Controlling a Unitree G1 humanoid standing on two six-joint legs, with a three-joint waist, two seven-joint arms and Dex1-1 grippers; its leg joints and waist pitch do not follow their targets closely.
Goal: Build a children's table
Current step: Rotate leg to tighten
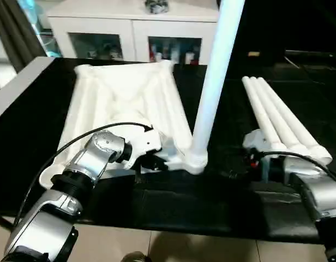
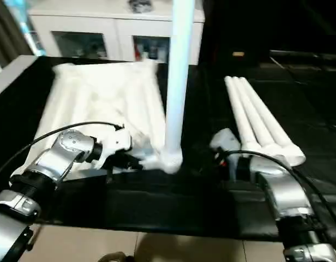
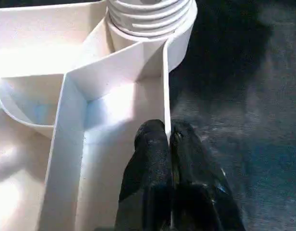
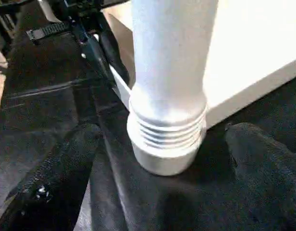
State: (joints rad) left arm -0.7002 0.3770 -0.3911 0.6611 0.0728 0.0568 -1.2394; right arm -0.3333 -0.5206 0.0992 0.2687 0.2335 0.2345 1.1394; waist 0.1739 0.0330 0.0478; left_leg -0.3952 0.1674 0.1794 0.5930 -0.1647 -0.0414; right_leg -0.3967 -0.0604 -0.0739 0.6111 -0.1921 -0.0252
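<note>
I am seeing the tabletop (image 1: pixel 124 103) lying upside down on the black table (image 1: pixel 26 109), ribs facing up. One leg (image 1: pixel 214 82) is standing upright in the corner socket (image 1: pixel 196 161) at the tabletop's 5 o'clock corner. My left gripper (image 3: pixel 169 139) is pinching the tabletop's thin side wall (image 3: pixel 165 86) just beside that socket. My right gripper (image 4: pixel 162 159) is spread wide, one finger on either side of the leg's base without touching it. Three spare legs (image 1: pixel 277 120) are lying together at 3 o'clock.

We saw bare black mat (image 1: pixel 228 147) between the upright leg (image 1: pixel 214 82) and three loose legs (image 1: pixel 280 123), wide enough for passage. The tabletop (image 1: pixel 124 103) blocked the left; a cabinet (image 1: pixel 130 33) stood behind.
</note>
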